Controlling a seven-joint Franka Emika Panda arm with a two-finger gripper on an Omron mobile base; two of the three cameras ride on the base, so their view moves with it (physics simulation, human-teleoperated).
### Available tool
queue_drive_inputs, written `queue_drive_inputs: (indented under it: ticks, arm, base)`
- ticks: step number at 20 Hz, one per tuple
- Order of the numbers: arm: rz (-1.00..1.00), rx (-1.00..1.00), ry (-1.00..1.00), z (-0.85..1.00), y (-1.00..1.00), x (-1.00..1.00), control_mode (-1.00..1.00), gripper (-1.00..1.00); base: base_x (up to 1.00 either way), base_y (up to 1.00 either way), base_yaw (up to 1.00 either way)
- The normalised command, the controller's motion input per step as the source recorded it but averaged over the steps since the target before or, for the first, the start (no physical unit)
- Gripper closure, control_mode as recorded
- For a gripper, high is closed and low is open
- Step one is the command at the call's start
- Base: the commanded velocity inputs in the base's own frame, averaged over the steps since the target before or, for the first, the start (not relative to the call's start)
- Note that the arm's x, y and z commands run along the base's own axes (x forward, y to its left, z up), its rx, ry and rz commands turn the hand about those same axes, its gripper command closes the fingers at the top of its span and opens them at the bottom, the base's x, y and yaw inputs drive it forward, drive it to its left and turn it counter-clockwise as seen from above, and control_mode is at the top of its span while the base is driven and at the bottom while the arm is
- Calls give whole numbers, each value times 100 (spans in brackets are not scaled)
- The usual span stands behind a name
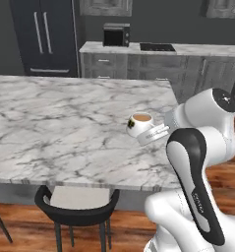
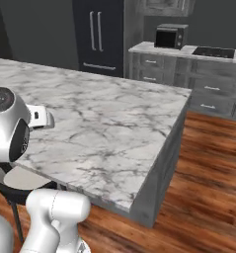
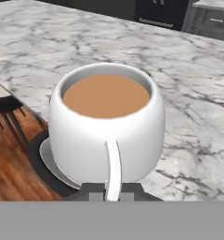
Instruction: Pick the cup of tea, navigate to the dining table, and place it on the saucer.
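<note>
Left base view: cup of tea point(image 1: 140, 123) held above the dining table point(image 1: 65, 133) near its right end; arm bent, forearm steep; stool point(image 1: 77, 206) below.
Right base view: veined marble slab, grey base; wood floor point(image 2: 203, 197).
Hand view: gripper point(image 3: 112, 191) pinching the cup's thin white handle; brown tea, rounded glossy wall.

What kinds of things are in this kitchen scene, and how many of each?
cup of tea: 1
dining table: 1
chair: 2
fridge: 1
microwave: 1
cooktop: 1
Total: 7
</note>
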Motion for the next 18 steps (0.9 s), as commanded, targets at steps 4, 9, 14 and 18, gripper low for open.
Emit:
queue_drive_inputs:
  ticks: [4,9,14,18]
  arm:
    - [0,0,0,0,0,0,100,100]
    - [0,0,0,0,0,0,100,100]
    - [0,0,0,0,0,0,100,100]
    - [0,0,0,0,0,0,100,100]
  base:
    - [-61,100,-31]
    - [-84,99,-21]
    - [-100,84,-13]
    - [-100,51,-9]
